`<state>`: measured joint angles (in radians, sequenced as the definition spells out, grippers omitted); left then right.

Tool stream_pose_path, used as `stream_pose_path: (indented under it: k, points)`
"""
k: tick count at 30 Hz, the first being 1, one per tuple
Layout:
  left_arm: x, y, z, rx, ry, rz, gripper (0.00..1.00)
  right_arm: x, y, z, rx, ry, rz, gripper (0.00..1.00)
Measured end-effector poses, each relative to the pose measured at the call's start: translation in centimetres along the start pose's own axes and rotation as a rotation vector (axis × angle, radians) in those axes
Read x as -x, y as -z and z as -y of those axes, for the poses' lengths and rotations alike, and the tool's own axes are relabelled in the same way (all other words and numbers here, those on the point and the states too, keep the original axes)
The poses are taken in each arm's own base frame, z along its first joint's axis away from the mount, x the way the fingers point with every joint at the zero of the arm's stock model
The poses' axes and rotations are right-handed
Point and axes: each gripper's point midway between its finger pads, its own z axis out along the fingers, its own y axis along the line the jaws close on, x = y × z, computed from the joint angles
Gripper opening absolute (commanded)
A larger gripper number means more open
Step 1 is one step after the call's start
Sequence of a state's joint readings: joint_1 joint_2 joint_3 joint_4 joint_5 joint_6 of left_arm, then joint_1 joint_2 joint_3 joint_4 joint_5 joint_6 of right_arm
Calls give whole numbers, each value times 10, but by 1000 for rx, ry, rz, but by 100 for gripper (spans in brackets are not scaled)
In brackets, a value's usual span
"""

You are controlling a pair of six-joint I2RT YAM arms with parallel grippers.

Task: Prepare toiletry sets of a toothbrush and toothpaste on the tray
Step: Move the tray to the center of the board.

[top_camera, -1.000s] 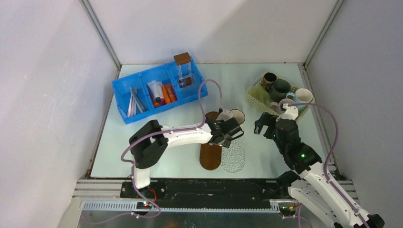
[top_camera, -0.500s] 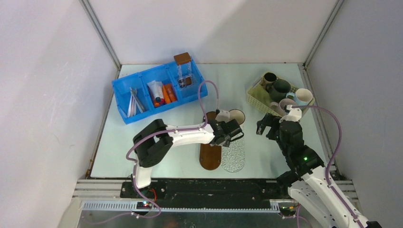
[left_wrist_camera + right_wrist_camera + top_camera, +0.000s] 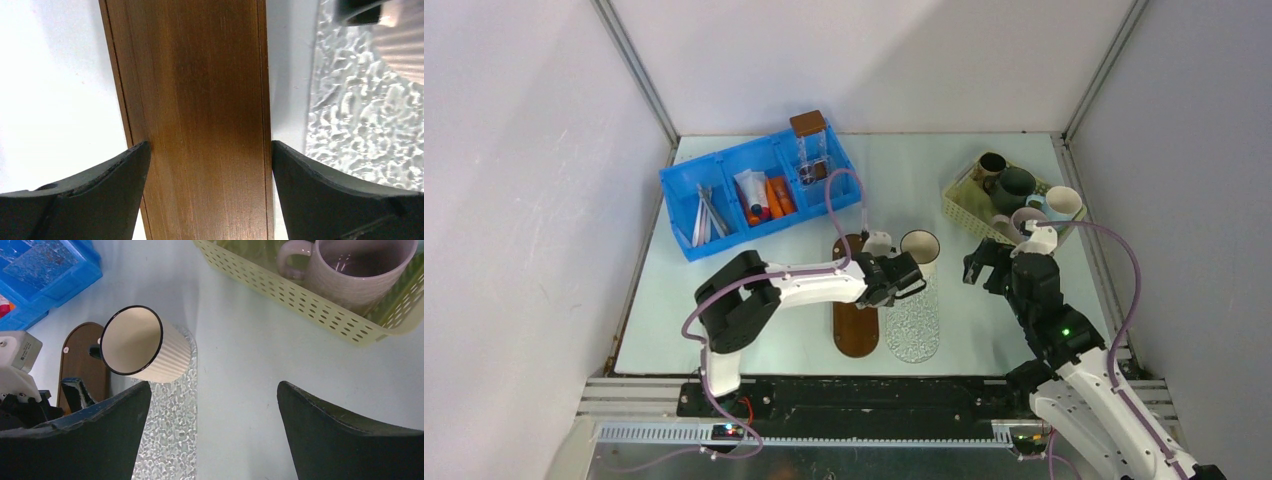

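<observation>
now left gripper (image 3: 210, 145) spread astride both edges of brown board (image 3: 195, 75); right gripper (image 3: 214, 385) wide over table (image 3: 240, 340)

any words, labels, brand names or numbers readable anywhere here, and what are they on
No text can be read in any view.
On the orange and white toothpaste tubes in the blue plastic bin: any print is too small to read.
On the brown wooden tray, white ribbed mug and pale yellow perforated basket: no markings show.
</observation>
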<state>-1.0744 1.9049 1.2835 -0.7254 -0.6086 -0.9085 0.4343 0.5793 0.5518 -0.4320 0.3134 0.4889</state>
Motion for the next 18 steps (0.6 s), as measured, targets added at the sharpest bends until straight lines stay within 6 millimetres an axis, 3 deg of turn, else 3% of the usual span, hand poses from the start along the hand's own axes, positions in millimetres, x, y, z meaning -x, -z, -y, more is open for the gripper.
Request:
stream_pose_path:
  k: [14,18]
  points:
    - [-14,-1,-33,20,-77,9,93,0,-1,-1,12,-2,-6,99]
    - [-18,0,-40,17,-116,9,97,-1,-2,-2,16,1,-11,99]
